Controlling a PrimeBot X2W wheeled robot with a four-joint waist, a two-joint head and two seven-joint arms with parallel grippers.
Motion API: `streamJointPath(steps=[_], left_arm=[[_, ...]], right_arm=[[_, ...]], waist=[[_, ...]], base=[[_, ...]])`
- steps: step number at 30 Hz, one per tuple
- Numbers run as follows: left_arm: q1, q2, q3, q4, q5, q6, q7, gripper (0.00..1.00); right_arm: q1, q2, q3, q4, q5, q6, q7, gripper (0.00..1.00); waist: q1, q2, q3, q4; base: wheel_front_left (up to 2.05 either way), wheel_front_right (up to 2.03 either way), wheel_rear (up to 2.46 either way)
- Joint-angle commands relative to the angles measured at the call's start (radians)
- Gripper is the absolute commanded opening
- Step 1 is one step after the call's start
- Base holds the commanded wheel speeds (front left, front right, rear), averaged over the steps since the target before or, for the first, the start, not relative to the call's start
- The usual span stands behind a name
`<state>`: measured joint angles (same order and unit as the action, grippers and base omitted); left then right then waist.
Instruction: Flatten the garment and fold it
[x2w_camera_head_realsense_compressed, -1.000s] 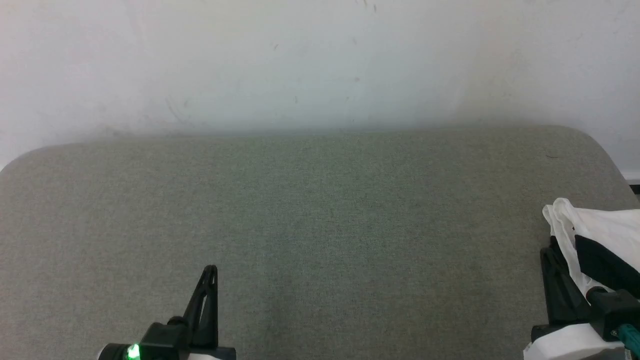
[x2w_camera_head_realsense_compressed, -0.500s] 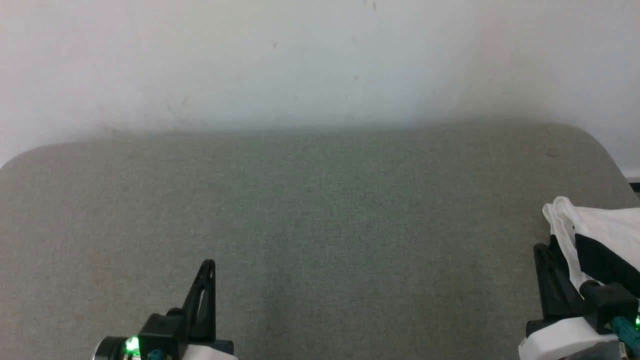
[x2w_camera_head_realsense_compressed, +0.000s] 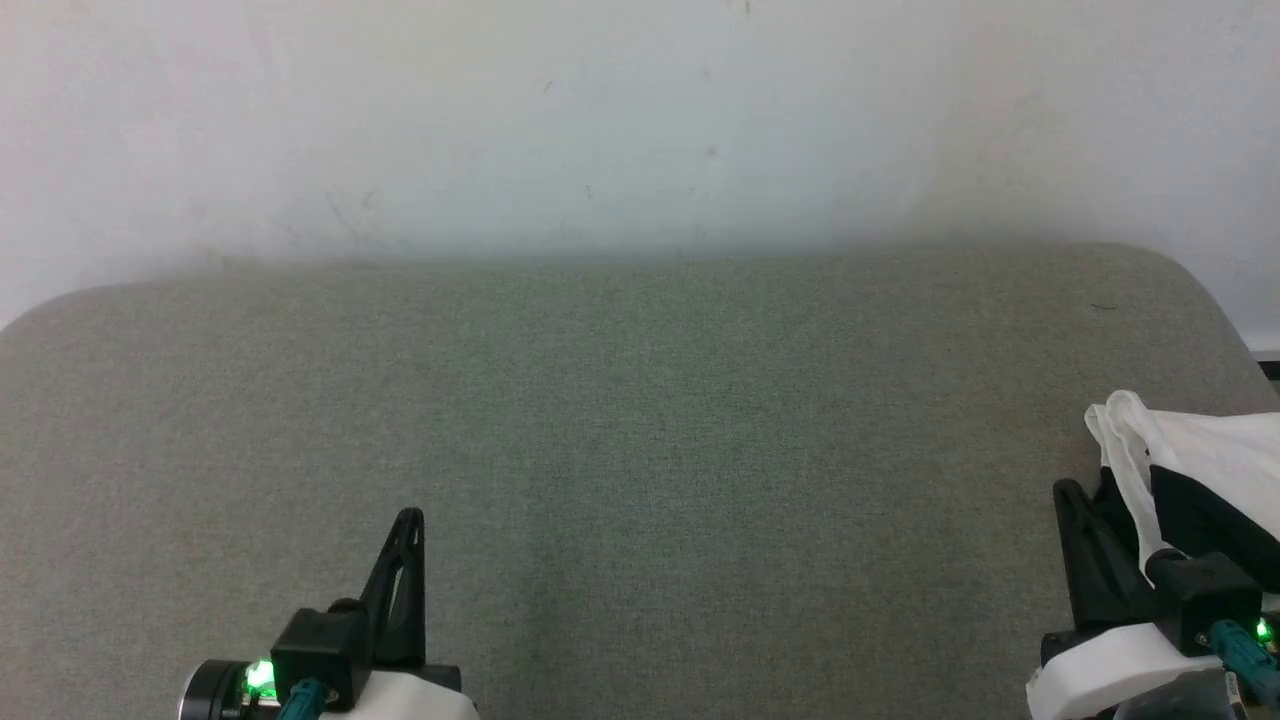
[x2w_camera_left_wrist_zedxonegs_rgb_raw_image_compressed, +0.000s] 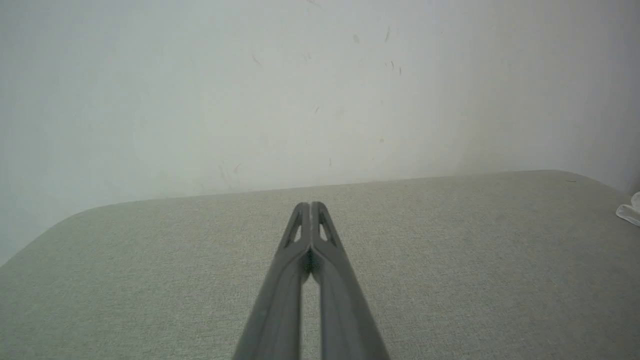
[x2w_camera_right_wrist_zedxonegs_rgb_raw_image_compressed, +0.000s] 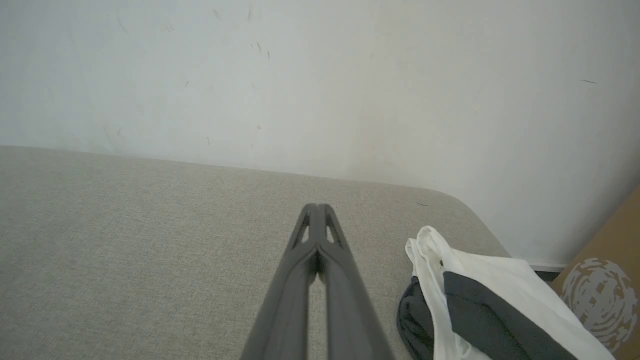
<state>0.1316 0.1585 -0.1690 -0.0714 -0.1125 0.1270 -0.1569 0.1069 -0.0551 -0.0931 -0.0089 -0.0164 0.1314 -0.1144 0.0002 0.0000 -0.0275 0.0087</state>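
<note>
The T-shirt (x2w_camera_head_realsense_compressed: 1215, 450) lies bunched at the right end of the grey fabric-covered table (x2w_camera_head_realsense_compressed: 640, 420), and the head view's edge cuts most of it off, leaving a white fold and a strip of black to read. In the right wrist view the T-shirt (x2w_camera_right_wrist_zedxonegs_rgb_raw_image_compressed: 500, 290) runs off the bottom edge, so its collar, any print and its full outline cannot be made out. A brown box (x2w_camera_right_wrist_zedxonegs_rgb_raw_image_compressed: 605, 285) behind it is cropped too. The left wrist view catches a small white corner of the T-shirt (x2w_camera_left_wrist_zedxonegs_rgb_raw_image_compressed: 631, 212) at its far right edge.

The right gripper (x2w_camera_head_realsense_compressed: 1065, 490) is closed on nothing, its tips (x2w_camera_right_wrist_zedxonegs_rgb_raw_image_compressed: 316, 206) over bare table just left of the heap; whether the fingers lower down brush the black cloth is unclear. The left gripper (x2w_camera_head_realsense_compressed: 410, 518) is likewise closed and empty (x2w_camera_left_wrist_zedxonegs_rgb_raw_image_compressed: 311, 205), well apart from the T-shirt, facing the pale wall (x2w_camera_head_realsense_compressed: 640, 120)
</note>
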Motion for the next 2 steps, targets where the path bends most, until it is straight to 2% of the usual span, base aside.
streamJointPath(steps=[1,2], left_arm=[[-0.021,-0.008,0.009,0.005,0.009,-0.008,0.007,0.0],[-0.023,-0.009,0.011,0.006,0.011,-0.01,0.009,0.0]], right_arm=[[-0.018,0.002,0.004,0.001,0.006,0.0,0.005,0.0],[-0.019,0.002,0.006,0.001,0.006,0.0,0.007,0.0]], waist=[[-0.0001,0.0,0.0,0.0],[-0.0001,0.0,0.001,0.0]], base=[[0.0,0.0,0.0],[0.0,0.0,0.0]])
